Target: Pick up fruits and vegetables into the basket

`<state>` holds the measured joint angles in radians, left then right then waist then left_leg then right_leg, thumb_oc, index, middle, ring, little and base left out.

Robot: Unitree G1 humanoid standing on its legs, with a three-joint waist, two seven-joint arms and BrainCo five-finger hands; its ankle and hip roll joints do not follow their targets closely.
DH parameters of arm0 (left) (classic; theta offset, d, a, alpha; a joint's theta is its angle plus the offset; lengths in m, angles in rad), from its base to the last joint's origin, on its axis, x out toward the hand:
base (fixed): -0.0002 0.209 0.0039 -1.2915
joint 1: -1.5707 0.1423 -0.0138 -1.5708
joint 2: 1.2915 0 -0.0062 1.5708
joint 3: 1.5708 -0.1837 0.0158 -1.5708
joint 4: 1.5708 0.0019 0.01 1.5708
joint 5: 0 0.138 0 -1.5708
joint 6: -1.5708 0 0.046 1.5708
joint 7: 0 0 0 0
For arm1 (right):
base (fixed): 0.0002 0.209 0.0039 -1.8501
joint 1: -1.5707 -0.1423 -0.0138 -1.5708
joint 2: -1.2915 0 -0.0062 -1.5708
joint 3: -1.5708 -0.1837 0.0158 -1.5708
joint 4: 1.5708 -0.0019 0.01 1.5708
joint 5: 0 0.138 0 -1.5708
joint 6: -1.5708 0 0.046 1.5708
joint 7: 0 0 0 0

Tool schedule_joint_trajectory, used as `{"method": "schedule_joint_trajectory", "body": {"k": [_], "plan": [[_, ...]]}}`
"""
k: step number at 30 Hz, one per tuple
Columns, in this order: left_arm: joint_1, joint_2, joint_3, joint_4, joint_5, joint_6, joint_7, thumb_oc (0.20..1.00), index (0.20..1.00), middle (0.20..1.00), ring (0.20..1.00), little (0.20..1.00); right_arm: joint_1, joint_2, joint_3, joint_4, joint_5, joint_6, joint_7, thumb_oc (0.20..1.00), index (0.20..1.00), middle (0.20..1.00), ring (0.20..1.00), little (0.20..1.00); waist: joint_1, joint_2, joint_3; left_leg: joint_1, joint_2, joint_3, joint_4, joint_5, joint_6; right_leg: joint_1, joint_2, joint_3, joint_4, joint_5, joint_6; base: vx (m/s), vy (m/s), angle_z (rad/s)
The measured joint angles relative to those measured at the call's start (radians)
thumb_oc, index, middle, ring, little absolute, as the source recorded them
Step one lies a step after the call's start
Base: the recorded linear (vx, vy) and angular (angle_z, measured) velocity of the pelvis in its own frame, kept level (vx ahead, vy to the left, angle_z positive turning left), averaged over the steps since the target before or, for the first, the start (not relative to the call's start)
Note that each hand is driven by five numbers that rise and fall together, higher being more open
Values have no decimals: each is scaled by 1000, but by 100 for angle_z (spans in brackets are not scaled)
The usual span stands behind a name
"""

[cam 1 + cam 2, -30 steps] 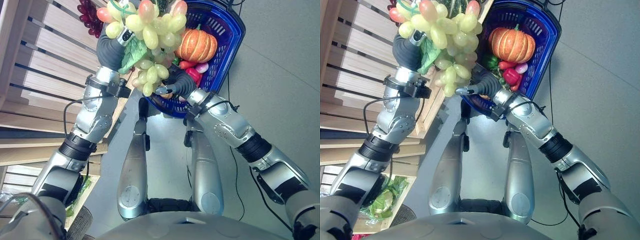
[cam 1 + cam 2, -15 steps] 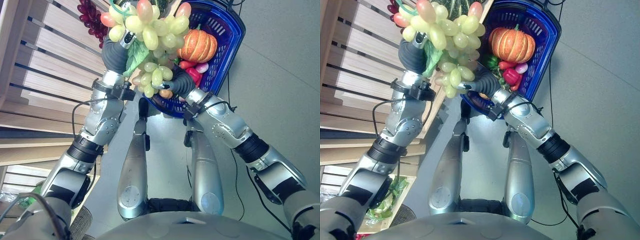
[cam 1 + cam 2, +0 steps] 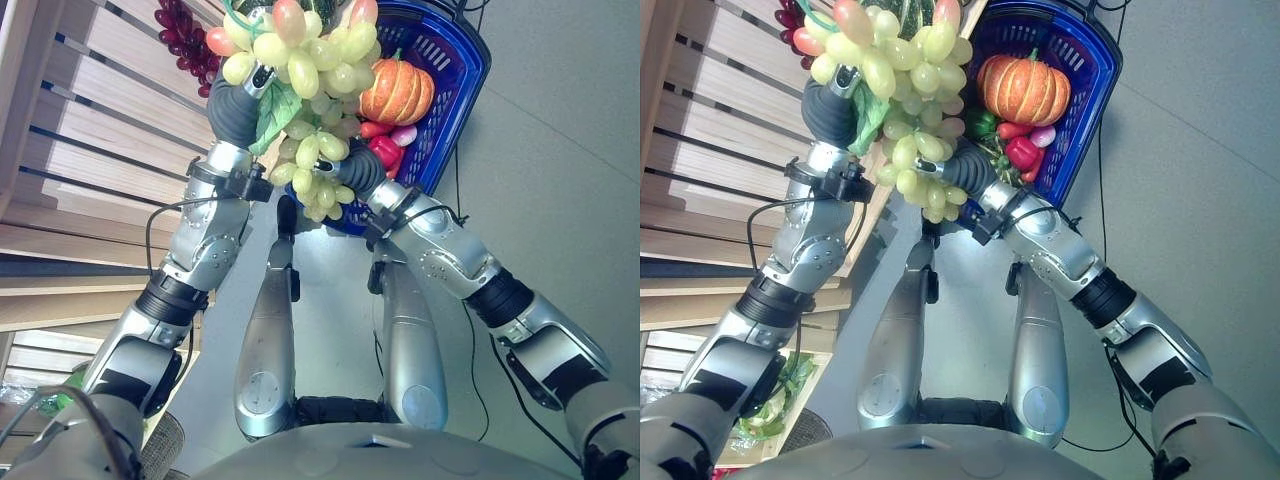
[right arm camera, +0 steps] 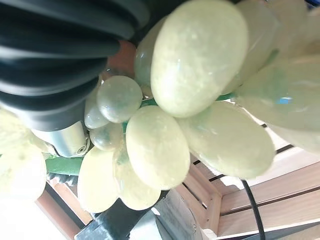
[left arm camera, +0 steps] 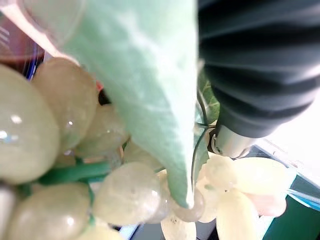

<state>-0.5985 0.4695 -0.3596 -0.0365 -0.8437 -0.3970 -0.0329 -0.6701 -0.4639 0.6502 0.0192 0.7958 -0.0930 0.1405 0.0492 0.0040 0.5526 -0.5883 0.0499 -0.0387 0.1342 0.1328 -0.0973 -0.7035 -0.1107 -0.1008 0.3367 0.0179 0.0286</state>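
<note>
obs: big bunch of green grapes (image 3: 305, 75) hangs in the air between the two arms, its upper part overlapping the near-left rim of the blue basket (image 3: 462, 70), its lower tail dangling below and outside that rim, above the floor (image 3: 570, 180).

left hand (image 3: 238, 105): dark ribbed cover is up against the bunch, right by the green leaf (image 3: 272, 108). the bunch seems to hang from here, but the fingers are buried in grapes and leaf in the head views and in the left wrist view, so i cannot tell how they are set or what they grip.

right hand (image 3: 965, 168): gripping the lower part of the bunch, beside the basket's near end. grapes cover its fingers in the right wrist view too; cannot tell how far they are curled.

basket already holds an orange pumpkin (image 3: 397, 92), a red pepper (image 3: 388, 151) and other small produce. dark purple grapes (image 3: 181, 38) lie on the wooden slatted shelf (image 3: 90, 150) to the left.

risks, my judgement:
- if the bunch is let go here, the tail looks likely to drag it over the rim onto the floor; it wants carrying further over the basket first.
- long, floppy load: the tail could snag on the rim or on the right hand.
- pumpkin takes much of the room, so the grapes may ride high and slide off.
- any shove from the right hand could tip the basket.
</note>
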Motion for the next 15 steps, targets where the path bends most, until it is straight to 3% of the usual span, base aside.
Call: {"method": "schedule_joint_trajectory", "body": {"k": [11, 15], "plan": [[10, 5, 31, 91, 208, 5, 306, 1000, 1000, 1000, 1000, 1000, 9, 5, -11, 11, 10, -18, -3, 200, 200, 200, 200, 200, 1, 0, 0, 3, 0, 0, 2, 1, -1, 0, -1, 0, 7, 0, 0, 0, 0, 0], [9, 15, 56, 118, 261, 45, 375, 1000, 1000, 1000, 1000, 1000, 8, 6, -28, 15, 10, -19, -9, 200, 200, 200, 200, 200, 1, 0, 0, 4, -1, -1, 2, 3, -1, 0, -2, 0, 13, -1, -2, 0, 0, 0]]}}
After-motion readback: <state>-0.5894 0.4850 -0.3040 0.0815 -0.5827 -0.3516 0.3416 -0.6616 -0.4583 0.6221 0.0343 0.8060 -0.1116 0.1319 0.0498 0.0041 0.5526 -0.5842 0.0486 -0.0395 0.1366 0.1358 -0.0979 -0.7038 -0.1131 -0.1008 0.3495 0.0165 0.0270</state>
